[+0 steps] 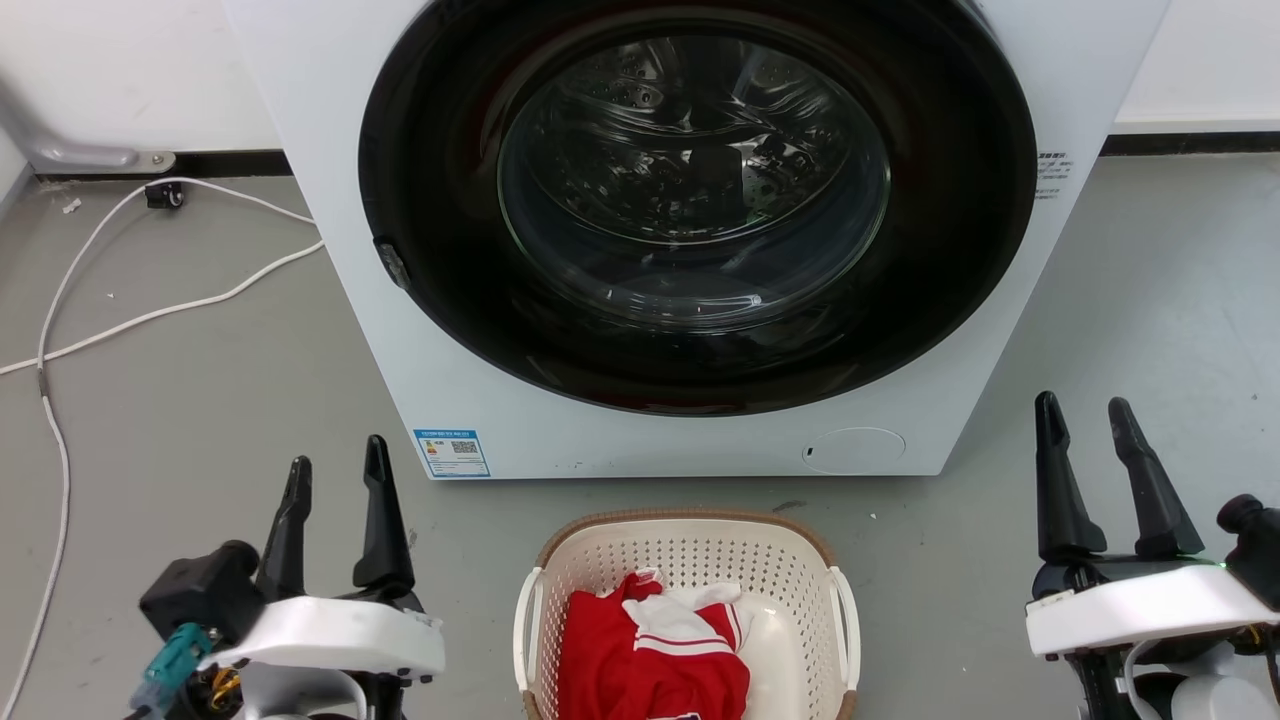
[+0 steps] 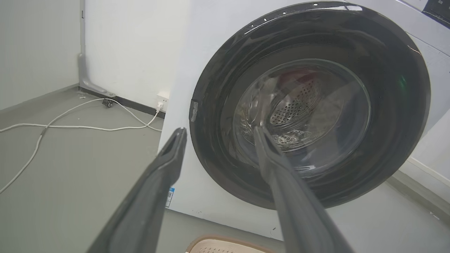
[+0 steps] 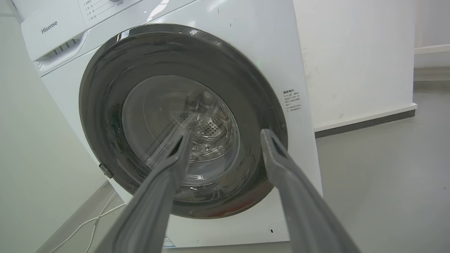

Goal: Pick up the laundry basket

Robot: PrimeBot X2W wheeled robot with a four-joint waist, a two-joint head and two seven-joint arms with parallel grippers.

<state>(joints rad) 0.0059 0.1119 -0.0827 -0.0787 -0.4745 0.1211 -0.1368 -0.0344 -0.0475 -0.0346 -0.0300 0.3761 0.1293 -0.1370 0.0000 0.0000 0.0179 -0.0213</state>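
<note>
The laundry basket [image 1: 690, 560], cream-white and perforated with a brown rim, sits on the floor at the bottom centre of the head view, holding red and white clothes [image 1: 655, 650]. White loop handles hang on its left and right sides. Its far rim [image 2: 225, 244] peeks in at the bottom of the left wrist view. My left gripper [image 1: 338, 465] stands open to the basket's left, nothing between its fingers. On the basket's right, my right gripper [image 1: 1083, 410] is open and empty too. Both grippers [image 2: 218, 130] [image 3: 226, 134] point toward the washer, apart from the basket.
A white front-loading washer [image 1: 330, 180] with a shut dark round glass door [image 1: 695, 200] stands just behind the basket. White cables [image 1: 150, 315] trail over the grey floor at the left. A white wall with a dark skirting [image 3: 365, 123] runs behind.
</note>
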